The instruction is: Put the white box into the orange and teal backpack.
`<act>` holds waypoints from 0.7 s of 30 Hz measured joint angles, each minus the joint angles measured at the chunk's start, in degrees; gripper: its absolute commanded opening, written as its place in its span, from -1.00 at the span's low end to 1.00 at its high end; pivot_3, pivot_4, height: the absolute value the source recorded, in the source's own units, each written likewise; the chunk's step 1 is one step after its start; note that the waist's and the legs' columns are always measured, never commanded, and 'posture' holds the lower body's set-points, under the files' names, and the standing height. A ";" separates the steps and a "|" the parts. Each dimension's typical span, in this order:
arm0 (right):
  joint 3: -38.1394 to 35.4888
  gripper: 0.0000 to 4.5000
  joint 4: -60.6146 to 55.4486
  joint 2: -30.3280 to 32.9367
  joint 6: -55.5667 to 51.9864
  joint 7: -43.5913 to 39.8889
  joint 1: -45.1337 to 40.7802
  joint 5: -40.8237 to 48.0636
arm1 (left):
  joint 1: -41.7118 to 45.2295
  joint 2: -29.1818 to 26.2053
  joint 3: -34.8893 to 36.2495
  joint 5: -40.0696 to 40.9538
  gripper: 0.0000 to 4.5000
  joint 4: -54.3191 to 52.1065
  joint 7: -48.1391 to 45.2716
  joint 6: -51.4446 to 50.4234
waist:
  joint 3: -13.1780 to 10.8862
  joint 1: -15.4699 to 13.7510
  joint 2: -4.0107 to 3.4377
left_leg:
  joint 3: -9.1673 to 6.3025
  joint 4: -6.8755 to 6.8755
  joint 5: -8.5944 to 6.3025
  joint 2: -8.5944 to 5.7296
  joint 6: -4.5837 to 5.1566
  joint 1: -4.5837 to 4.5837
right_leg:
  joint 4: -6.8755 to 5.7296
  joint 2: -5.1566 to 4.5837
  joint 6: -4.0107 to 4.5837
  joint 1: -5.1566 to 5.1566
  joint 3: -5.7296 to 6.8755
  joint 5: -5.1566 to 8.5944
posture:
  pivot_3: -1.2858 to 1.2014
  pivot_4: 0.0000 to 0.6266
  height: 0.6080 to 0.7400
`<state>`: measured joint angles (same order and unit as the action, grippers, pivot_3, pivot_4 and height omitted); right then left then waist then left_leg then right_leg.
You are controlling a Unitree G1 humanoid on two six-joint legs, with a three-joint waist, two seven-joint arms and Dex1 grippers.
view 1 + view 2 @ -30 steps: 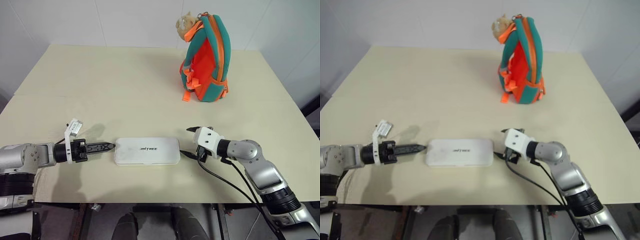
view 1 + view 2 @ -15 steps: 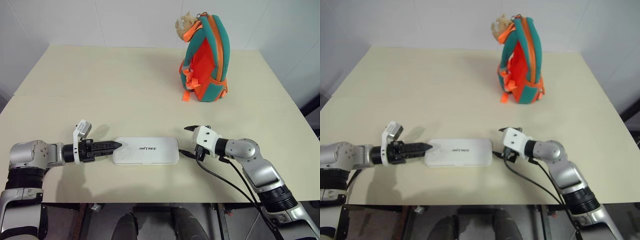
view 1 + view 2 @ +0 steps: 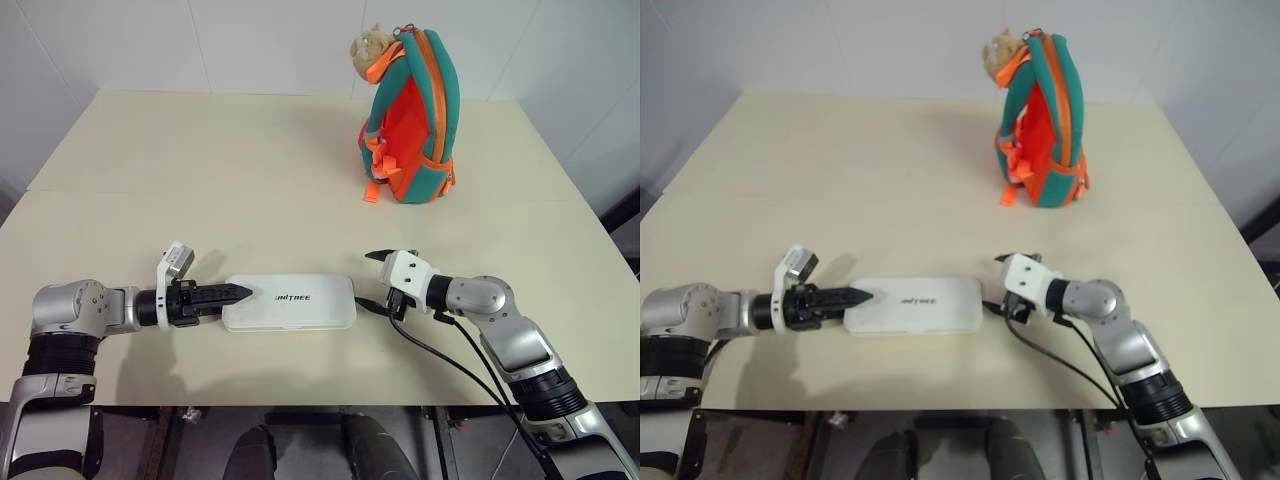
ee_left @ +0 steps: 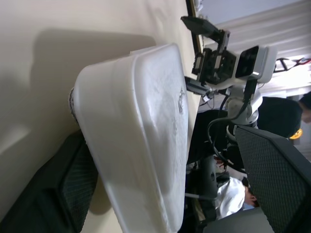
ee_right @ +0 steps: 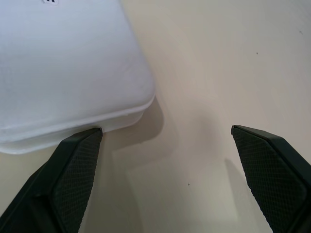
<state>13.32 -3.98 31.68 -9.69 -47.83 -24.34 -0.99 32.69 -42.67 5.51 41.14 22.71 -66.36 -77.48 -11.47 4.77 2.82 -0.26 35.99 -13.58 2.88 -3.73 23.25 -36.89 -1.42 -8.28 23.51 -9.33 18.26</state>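
The white box (image 3: 290, 301) lies flat near the front edge of the beige table (image 3: 200, 180), its dark lettering too small to read clearly. The left gripper (image 3: 238, 292) overlaps the box's left end, fingers spread wide; in the left wrist view one finger (image 4: 63, 194) sits under the box's end, though whether it presses the box cannot be told. A second ago this gripper stood just clear of the box; it has since slid right, onto the end. The right gripper (image 3: 372, 280) waits wide open at the box's right end, one finger (image 5: 73, 170) just beside a corner, holding nothing. The orange and teal backpack (image 3: 412, 120) stands upright, well apart, toward the table's far side.
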 measured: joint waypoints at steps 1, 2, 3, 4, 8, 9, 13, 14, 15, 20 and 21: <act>0.00 1.00 0.00 0.00 0.17 0.00 0.00 -0.01 | 0.41 0.40 0.00 -0.17 0.71 1.03 0.21 0.22 | 0.00 -0.03 0.00 | -0.03 0.01 0.00 -0.01 0.00 0.00 | 0.00 0.00 0.00 0.00 0.02 0.00 | 0.03 -0.52 1.00; 0.00 1.00 0.00 -0.01 0.31 0.00 0.00 -0.01 | 0.63 0.81 0.00 -0.33 0.57 1.80 0.39 0.31 | 0.00 -0.01 0.00 | -0.03 0.02 0.00 -0.01 0.00 0.01 | 0.00 0.00 -0.01 -0.01 0.02 0.00 | 0.03 -0.52 1.00; 0.00 1.00 0.00 0.00 0.45 0.00 0.00 -0.01 | 0.75 1.19 -0.04 -0.44 0.43 2.33 0.47 0.35 | 0.00 0.01 0.00 | -0.03 0.02 0.00 -0.01 -0.01 0.02 | 0.01 0.00 -0.01 -0.01 0.02 0.00 | 0.03 -0.52 1.00; 0.00 1.00 0.00 0.00 0.60 0.00 0.00 -0.01 | 0.77 1.42 -0.17 -0.54 0.30 2.63 0.55 0.36 | 0.00 0.01 0.00 | -0.03 0.01 0.00 -0.01 -0.01 0.02 | 0.01 0.00 -0.01 0.00 0.02 0.00 | 0.03 -0.52 1.00; -0.12 1.00 -0.01 0.02 0.69 0.03 0.19 -0.03 | 0.98 1.64 -0.24 -0.47 -0.29 2.78 0.24 0.32 | 0.00 0.02 0.00 | -0.04 -0.03 0.01 -0.01 -0.01 0.02 | 0.02 0.00 -0.01 0.01 0.03 0.00 | 0.03 -0.52 1.00; -0.24 1.00 -0.01 0.14 0.68 0.04 0.26 -0.03 | 1.16 1.77 0.07 -0.01 -0.39 2.79 -0.12 0.24 | 0.00 0.00 0.00 | -0.04 -0.02 0.01 -0.01 -0.01 0.02 | 0.01 0.00 -0.01 0.00 0.04 0.00 | 0.03 -0.52 1.00; -0.37 1.00 -0.01 0.16 0.68 0.17 0.26 -0.05 | 1.61 2.04 0.44 0.38 -0.42 2.79 0.25 -0.26 | 0.00 0.04 0.00 | -0.05 0.04 0.01 -0.01 -0.01 0.01 | 0.00 0.00 -0.02 -0.02 0.03 -0.02 | 0.03 -0.52 1.00; -0.44 1.00 -0.01 0.17 0.67 0.21 0.26 -0.05 | 1.61 2.24 0.80 0.49 -0.42 2.82 0.51 -0.56 | 0.00 0.03 0.00 | -0.05 0.04 0.01 -0.01 -0.01 0.01 | 0.00 0.00 -0.02 -0.02 0.03 -0.02 | 0.03 -0.52 1.00; -0.53 1.00 -0.01 0.16 0.67 0.35 0.26 -0.04 | 1.61 2.54 1.40 0.60 -0.42 2.87 0.91 -0.73 | 0.00 0.04 0.00 | -0.05 0.03 0.01 -0.01 -0.01 0.01 | 0.00 0.00 -0.02 -0.02 0.03 -0.01 | 0.03 -0.52 1.00; -3.64 1.00 0.02 -1.59 0.62 4.21 -0.40 0.69 | 1.62 4.88 8.74 1.68 -0.42 3.46 6.11 -1.02 | 0.00 0.16 0.00 | -0.06 -0.01 0.01 -0.01 -0.02 0.03 | -0.01 -0.01 -0.03 0.02 0.03 -0.02 | 0.03 -0.52 1.00; -5.07 1.00 0.23 -2.24 0.63 5.68 -1.08 0.88 | 1.62 5.28 10.97 2.15 -0.42 3.45 7.44 -1.01 | 0.00 0.18 0.00 | -0.07 -0.01 0.01 -0.01 -0.02 0.03 | -0.01 -0.01 -0.03 0.02 0.03 -0.02 | 0.03 -0.52 1.00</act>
<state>8.24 -3.75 29.43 -9.06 -42.15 -25.42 -0.11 34.32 -37.38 16.48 43.28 26.16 -58.91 -78.50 -11.47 4.94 2.82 -0.32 35.98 -13.57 2.87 -3.75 23.28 -36.91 -1.43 -8.31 23.54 -9.30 18.25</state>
